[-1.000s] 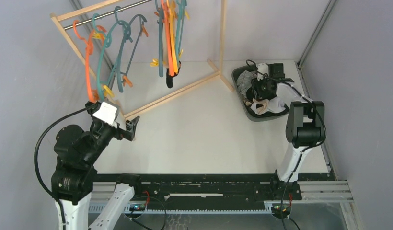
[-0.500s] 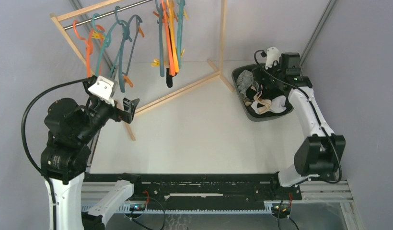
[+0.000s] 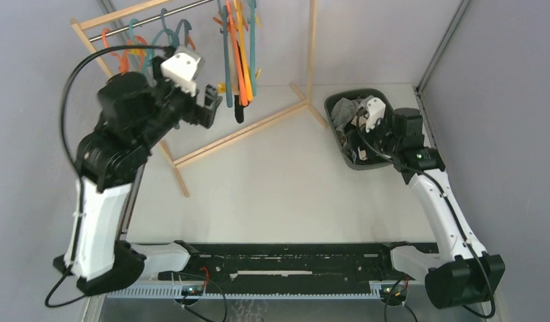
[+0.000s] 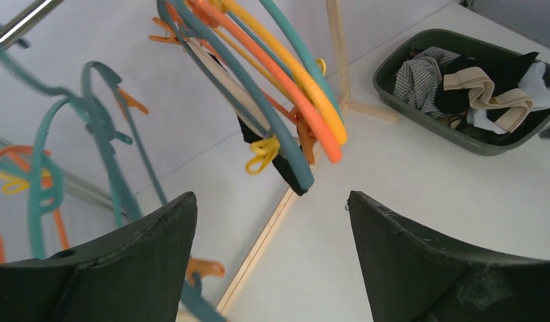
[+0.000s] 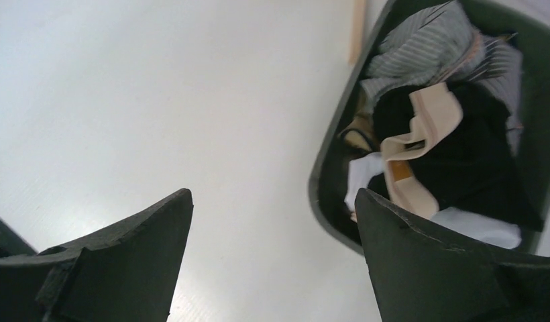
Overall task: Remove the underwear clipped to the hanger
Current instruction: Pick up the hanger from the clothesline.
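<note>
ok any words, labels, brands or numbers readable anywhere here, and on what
None can be read.
The hangers, the bin, the clothes in it and the black underwear clipped to a hanger show no print.
The beige waistband looks plain.
Any marks on the arms are too small to tell.

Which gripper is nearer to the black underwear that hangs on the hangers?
Left. The left gripper is just beside the black underwear; the right gripper is far away, at the bin.

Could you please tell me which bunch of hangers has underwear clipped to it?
The right bunch, teal, orange and yellow, nearest the wooden upright: black underwear hangs from its clips. The left bunch shows only bare clips.
</note>
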Controlling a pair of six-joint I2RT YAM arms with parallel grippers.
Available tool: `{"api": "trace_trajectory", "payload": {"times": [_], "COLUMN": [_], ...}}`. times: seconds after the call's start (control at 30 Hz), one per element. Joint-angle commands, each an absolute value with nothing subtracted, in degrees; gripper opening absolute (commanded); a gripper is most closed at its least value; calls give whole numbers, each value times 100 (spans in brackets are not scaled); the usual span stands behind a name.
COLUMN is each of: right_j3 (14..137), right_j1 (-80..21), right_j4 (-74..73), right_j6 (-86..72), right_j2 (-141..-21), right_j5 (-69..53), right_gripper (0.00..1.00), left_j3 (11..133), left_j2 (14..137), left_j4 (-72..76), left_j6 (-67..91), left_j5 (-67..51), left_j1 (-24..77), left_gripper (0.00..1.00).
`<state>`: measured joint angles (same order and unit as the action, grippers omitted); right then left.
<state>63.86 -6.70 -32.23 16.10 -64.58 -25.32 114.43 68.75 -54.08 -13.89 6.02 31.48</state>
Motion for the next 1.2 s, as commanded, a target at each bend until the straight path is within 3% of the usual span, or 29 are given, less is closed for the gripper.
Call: {"api": "trace_trajectory", "payload": {"times": [0.0,0.37,0.77,1.17], "right_j3": [5907,5450,5423,5426], "right_j1": [-777,-632,-681,-705], "right_j4": [-2779,-2672,-2708,-2744], "right_j6": [1543,1685,1740,1777], "right_j2": [-5938,-5652,-5708,-5770], "right_j5": [-2869,-3151,-3217,-3229], "right_gripper": [89,88,87,87], "left_j3": [11991,12250,11740,11588], "left_j2": [7571,8608,8394,8352], "left_j4": [-5122,-4344,-4055,-3879], "left_j6": [-1183,-1368,-1428,-1075], "left_j5": [1151,1992,2005,1473], "left_j1": [3372,3376,2967,2572], "left_gripper": [85,72,61,70]}}
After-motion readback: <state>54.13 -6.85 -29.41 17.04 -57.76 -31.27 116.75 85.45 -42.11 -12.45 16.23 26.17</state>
